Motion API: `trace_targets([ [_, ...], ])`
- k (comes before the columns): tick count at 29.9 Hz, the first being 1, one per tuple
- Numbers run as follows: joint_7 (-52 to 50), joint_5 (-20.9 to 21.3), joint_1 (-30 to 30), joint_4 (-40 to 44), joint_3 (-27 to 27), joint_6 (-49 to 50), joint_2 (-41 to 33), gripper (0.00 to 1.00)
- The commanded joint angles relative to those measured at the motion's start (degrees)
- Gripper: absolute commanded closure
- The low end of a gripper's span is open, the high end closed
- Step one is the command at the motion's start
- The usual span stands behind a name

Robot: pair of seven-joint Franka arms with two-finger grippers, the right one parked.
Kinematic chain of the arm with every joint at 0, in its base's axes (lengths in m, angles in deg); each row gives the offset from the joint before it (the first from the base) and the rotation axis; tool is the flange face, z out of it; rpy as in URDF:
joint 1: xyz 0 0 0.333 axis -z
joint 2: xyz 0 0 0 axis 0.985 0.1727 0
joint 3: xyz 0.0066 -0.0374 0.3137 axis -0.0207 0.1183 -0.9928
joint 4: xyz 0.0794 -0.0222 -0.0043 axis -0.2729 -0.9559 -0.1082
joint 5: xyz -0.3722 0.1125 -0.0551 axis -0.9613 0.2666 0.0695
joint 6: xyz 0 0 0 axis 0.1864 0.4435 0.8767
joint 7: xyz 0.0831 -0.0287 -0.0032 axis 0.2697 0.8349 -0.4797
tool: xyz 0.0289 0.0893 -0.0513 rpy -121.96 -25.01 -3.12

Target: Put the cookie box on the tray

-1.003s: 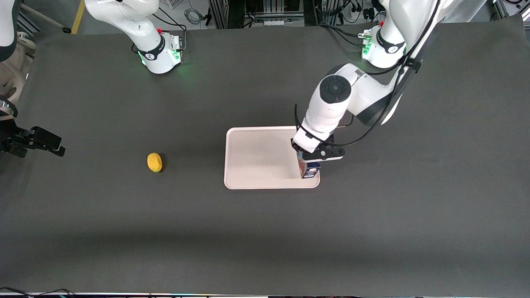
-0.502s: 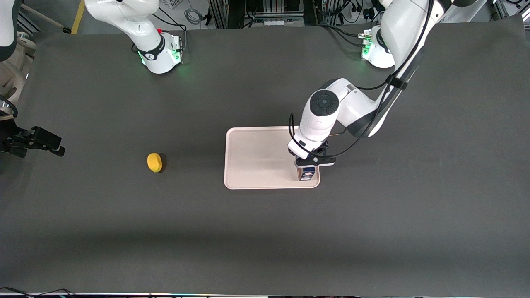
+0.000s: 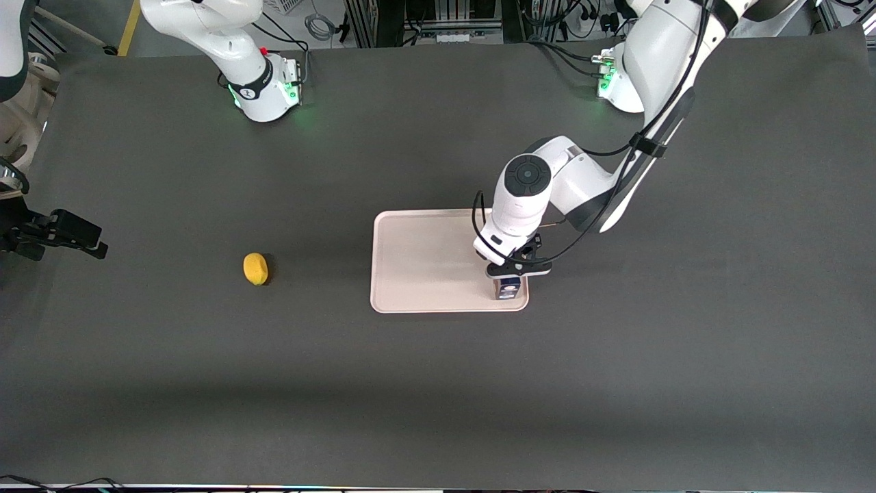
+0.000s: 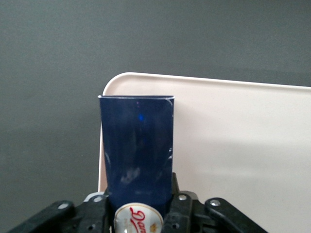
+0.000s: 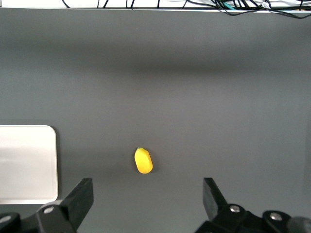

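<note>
So the left arm's gripper is clamped on the cookie box, fingers on both sides, right over the tray corner nearest the front camera at the working arm's end. The box stands upright on the tray there, though the arm covers most of it in the front view. The wrist camera shows its plain navy side and a round white logo that's cut off. A yellow lump sits well apart toward the parked arm's end.
</note>
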Motion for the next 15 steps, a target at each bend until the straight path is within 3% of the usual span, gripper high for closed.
trace_targets([
  [1, -2.30, 1.77, 1.19, 1.49, -0.64, -0.67, 1.17, 0.50],
  [7, -2.30, 2.21, 1.28, 1.49, -0.91, -1.02, 1.61, 0.37],
  [13, -2.30, 2.30, 1.28, 1.49, -0.91, -1.63, 1.61, 0.03],
  [15, -2.22, 2.21, 1.19, 1.49, -0.91, -2.16, 1.52, 0.00],
])
